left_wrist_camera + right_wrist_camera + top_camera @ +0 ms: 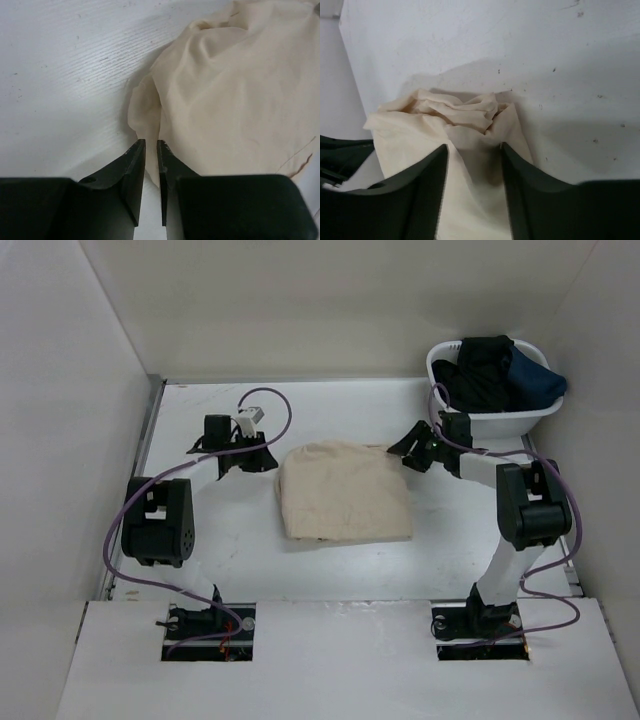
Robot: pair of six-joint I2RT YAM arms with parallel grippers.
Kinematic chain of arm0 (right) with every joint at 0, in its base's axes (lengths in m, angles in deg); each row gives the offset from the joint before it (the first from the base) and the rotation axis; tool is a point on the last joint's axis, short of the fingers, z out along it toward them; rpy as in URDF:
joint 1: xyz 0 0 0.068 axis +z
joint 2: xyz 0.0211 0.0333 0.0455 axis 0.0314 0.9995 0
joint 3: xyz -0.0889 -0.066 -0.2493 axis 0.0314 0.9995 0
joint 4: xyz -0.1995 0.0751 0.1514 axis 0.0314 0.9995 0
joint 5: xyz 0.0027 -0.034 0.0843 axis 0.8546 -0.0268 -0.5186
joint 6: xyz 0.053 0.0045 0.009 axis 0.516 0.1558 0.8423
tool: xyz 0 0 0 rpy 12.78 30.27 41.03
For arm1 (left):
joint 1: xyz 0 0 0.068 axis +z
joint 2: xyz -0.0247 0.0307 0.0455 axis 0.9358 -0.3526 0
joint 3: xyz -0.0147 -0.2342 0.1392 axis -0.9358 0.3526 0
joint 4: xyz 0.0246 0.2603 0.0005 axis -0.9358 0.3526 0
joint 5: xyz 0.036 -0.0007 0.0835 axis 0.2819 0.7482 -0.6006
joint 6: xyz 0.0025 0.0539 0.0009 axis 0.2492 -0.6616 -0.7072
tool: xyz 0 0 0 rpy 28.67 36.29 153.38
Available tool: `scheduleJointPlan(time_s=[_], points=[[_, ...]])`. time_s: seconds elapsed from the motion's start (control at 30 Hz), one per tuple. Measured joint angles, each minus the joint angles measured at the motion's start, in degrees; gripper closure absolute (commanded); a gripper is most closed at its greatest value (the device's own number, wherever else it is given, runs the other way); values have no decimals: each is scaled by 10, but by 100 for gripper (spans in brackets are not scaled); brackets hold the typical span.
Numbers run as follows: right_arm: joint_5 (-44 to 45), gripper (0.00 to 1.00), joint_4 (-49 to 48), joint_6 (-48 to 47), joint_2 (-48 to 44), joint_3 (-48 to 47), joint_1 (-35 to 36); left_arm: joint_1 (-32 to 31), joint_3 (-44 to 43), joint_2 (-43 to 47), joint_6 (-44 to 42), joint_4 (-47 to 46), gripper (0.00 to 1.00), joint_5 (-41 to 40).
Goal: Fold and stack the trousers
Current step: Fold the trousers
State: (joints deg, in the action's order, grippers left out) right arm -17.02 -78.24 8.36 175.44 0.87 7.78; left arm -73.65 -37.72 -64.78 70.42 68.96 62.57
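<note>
Cream cloth, folded into one squarish bundle: the trousers [345,490] lie on the white table [330,570], nearer and to the left of the single white basket [500,423]. Their longer side runs left to right, one far corner reaching toward the basket (waist and leg ends cannot be told apart). There are two grippers. The right gripper [403,453] sits between the basket and the trousers, its jaws spread wide over a crumpled corner of the cloth [470,112]. The left gripper [151,150] is at the trousers' edge farthest from the basket, its jaws nearly together with a thin slit and nothing between them. The basket holds a heap of dark clothes [490,370], black and navy.
</note>
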Motion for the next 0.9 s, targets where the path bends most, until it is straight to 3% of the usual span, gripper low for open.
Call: scheduleJointPlan(time_s=[0.03, 0.07, 0.3, 0.53, 0.73, 0.9], points=[[0, 27, 0, -3, 0, 0, 0, 0, -4, -7, 0, 2, 82, -1], [0, 0, 1, -7, 0, 0, 0, 0, -6, -13, 0, 4, 81, -2], [4, 0, 34, -43, -57, 1, 0, -4, -3, 14, -1, 26, 73, -10], [72, 0, 171, -113, -228, -3, 0, 12, 1, 135, -37, 65, 58, -31], [264, 0, 389, -209, -313, -54, -26, 113, -24, 178, -90, 146, 43, -63], [393, 0, 469, -224, -375, -61, -73, 227, -24, 222, -117, 199, 41, -92]])
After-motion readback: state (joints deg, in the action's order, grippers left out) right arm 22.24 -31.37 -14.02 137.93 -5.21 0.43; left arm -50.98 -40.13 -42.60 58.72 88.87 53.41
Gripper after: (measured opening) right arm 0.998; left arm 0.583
